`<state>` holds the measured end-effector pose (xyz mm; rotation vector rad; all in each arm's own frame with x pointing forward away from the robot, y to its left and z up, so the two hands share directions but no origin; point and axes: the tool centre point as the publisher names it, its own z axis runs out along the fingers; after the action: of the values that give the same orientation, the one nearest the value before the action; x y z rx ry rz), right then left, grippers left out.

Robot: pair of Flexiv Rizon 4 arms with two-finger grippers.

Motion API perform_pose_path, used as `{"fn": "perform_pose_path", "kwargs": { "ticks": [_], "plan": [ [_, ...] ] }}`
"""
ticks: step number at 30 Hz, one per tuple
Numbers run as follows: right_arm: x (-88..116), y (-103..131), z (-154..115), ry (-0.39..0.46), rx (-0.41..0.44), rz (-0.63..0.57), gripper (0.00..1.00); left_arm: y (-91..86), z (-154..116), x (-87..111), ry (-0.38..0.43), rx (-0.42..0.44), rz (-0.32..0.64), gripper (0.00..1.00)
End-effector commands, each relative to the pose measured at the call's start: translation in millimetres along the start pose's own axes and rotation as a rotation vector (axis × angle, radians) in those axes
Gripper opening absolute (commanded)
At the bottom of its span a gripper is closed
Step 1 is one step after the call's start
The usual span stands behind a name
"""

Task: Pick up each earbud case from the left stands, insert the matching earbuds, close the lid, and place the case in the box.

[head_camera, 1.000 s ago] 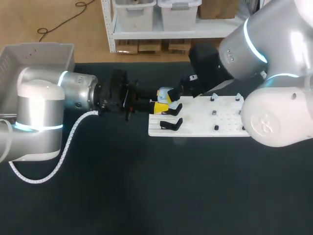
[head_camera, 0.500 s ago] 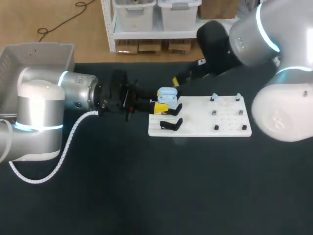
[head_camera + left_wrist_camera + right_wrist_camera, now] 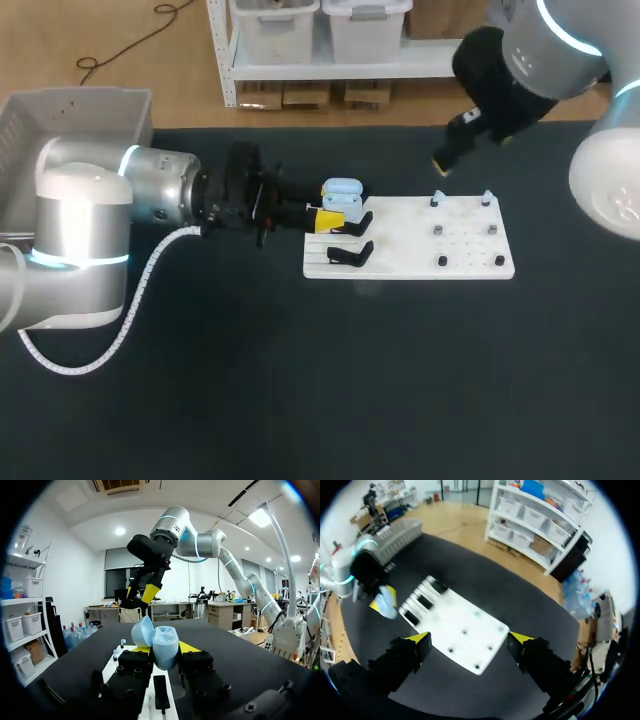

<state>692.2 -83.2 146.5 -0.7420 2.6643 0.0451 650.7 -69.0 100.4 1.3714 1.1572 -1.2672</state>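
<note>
Where left gripper (image 3: 331, 212) clamps earbud case (image 3: 164, 642), its sides hidden.

A pale blue earbud case (image 3: 342, 189) shows at the edge of a plain white board (image 3: 460, 245) with black stands (image 3: 350, 255) on a black table (image 3: 300, 380); the left gripper (image 3: 328, 213) and right gripper (image 3: 470, 639) are black with bright yellow tips, the left arm (image 3: 85, 215) and right arm (image 3: 540, 50) silver-white with cyan light rings, the box (image 3: 60, 115) pale grey.
</note>
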Motion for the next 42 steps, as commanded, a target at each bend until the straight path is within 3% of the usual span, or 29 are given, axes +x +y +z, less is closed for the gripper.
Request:
{"fn": "perform_pose_path", "kwargs": {
  "ticks": [1, 8, 14, 22, 25, 28, 31, 42],
  "plan": [
    [5, -7, 7, 0.074, 0.091, 0.014, 1.0, 0.4, 0, 0.1, 0.001, 0.001, 0.0, 0.0],
    [21, -26, 29, 0.215, 0.164, 0.066, 1.0, 0.4, 0, 0.1, 0.001, 0.001, 0.0, 0.0],
    [26, -32, 42, 0.292, 0.216, 0.201, 1.0, 0.4, 0, 0.1, 0.001, 0.001, 0.0, 0.0],
    [28, -34, 60, 0.33, 0.244, 0.282, 1.0, 0.4, 0, 0.1, 0.001, 0.001, 0.0, 0.0],
    [26, -35, 67, 0.332, 0.244, 0.307, 0.92, 0.4, 0, 0.1, 0.001, 0.001, 0.0, 0.0],
    [26, -37, 73, 0.334, 0.242, 0.328, 0.9, 0.4, 0, 0.1, 0.001, 0.001, 0.0, 0.0],
    [27, -42, 79, 0.339, 0.248, 0.347, 0.81, 0.4, 0, 0.1, 0.001, 0.001, 0.0, 0.0],
    [32, -48, 97, 0.361, 0.261, 0.337, 0.61, 0.4, 0, 0.1, 0.001, 0.001, 0.0, 0.0]
  ]
}}
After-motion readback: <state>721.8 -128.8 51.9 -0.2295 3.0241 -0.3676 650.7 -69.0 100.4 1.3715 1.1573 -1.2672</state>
